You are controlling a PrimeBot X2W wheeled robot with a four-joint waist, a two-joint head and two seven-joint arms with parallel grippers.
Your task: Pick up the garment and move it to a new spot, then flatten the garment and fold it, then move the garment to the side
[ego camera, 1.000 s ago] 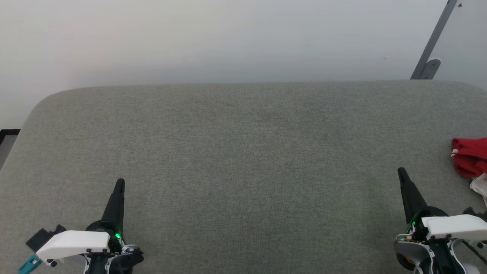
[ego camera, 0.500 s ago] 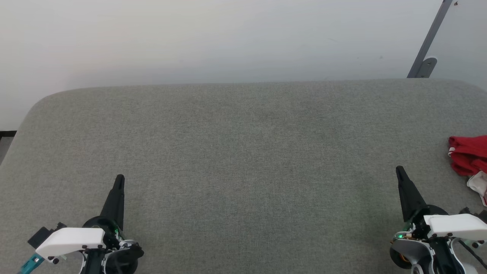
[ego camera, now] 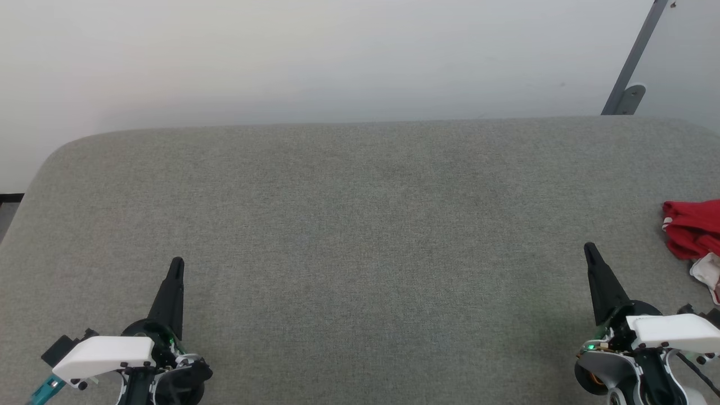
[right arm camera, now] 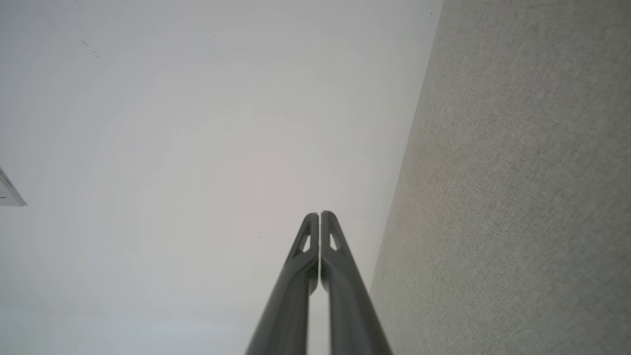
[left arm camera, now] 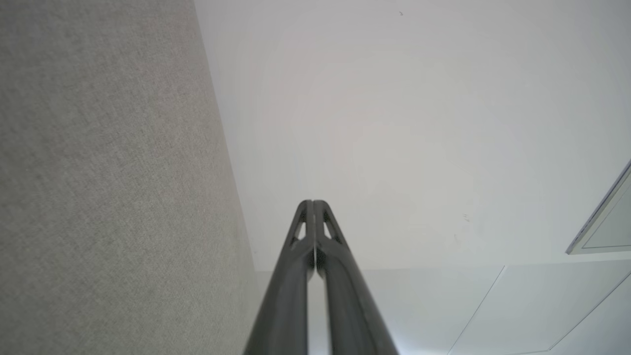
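The garment (ego camera: 694,228), crumpled red fabric with a white panel at its lower edge, lies at the far right of the grey padded table (ego camera: 360,236), partly cut off by the head view's edge. My right gripper (ego camera: 589,250) is shut and holds nothing, its tip a little left of and nearer than the garment. At the lower left my left gripper (ego camera: 177,263) is also shut and holds nothing. In the left wrist view the left gripper (left arm camera: 313,202) has its fingers pressed together, and the right gripper (right arm camera: 319,214) looks the same in the right wrist view.
A pale wall (ego camera: 337,56) rises behind the table's far edge. A grey metal bracket (ego camera: 633,73) leans against it at the upper right. The table's rounded left corner is at the upper left, with dark floor (ego camera: 8,202) beyond it.
The head view has shifted slightly, so everything sits a little higher and further left in it. Both grippers stay shut and the garment lies as before.
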